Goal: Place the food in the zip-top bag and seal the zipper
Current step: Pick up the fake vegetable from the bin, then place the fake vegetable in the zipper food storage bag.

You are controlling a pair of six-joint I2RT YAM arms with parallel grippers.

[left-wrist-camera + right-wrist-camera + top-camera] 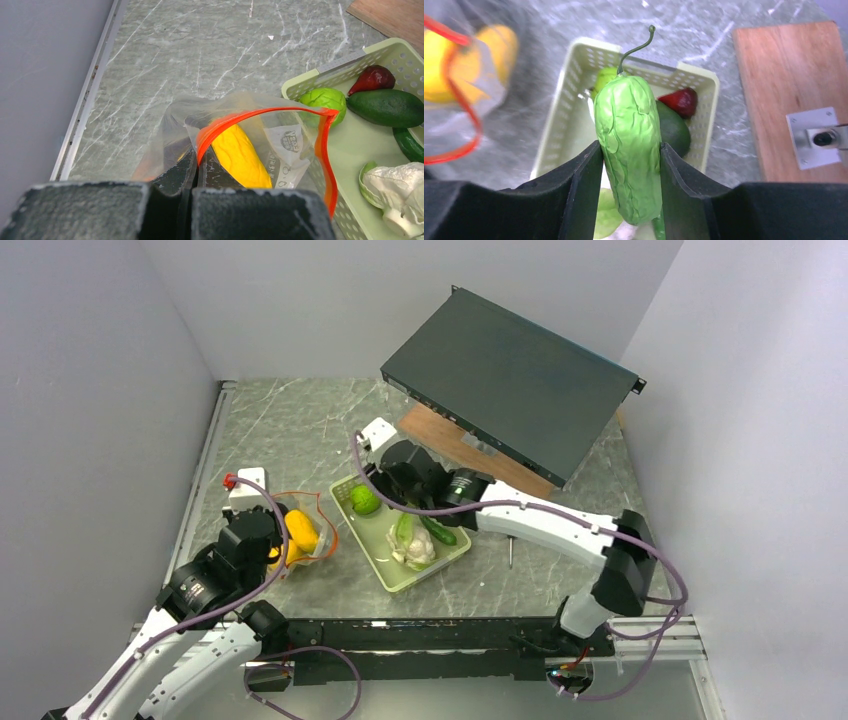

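Note:
My left gripper is shut on the zip-top bag, pinching its red-orange zipper and holding the mouth open. Yellow food lies inside the bag. My right gripper is shut on a wrinkled green pepper with a curled stem, held above the pale green basket. In the basket lie a round light-green piece, a dark red-purple eggplant, a dark green oval piece, a slim green cucumber and a white cauliflower.
A flat black equipment box rests tilted on a wooden board behind the basket. A small metal pin lies right of the basket. Grey walls close in the left, back and right, and a metal rail lines the table's left edge.

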